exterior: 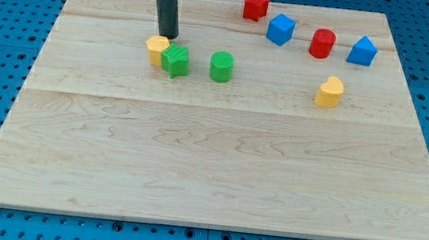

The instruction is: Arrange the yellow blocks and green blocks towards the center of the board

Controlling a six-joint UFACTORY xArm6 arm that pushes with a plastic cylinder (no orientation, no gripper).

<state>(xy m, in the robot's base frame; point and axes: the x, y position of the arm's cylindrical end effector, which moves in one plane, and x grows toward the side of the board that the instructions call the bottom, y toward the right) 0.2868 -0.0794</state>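
My tip (168, 35) is the bottom end of a straight dark rod. It has no jaws, so it cannot open, close or pinch anything. It sits at the top edge of the small yellow plastic block (156, 49), touching it or just about (the rod hides the exact spot). I think it stands there so it can push that block down the view, toward the middle of the pale wooden board (194, 166).

Going right, the bumpy green star-like block (176, 60) touches the yellow one. Near it stands the round green cylinder block (221, 66). All three sit above the middle, toward the view's left.

Farther right, well apart, is the yellow heart-shaped block (329, 92). It looks smooth and rounded, and it needs pushing left and down.
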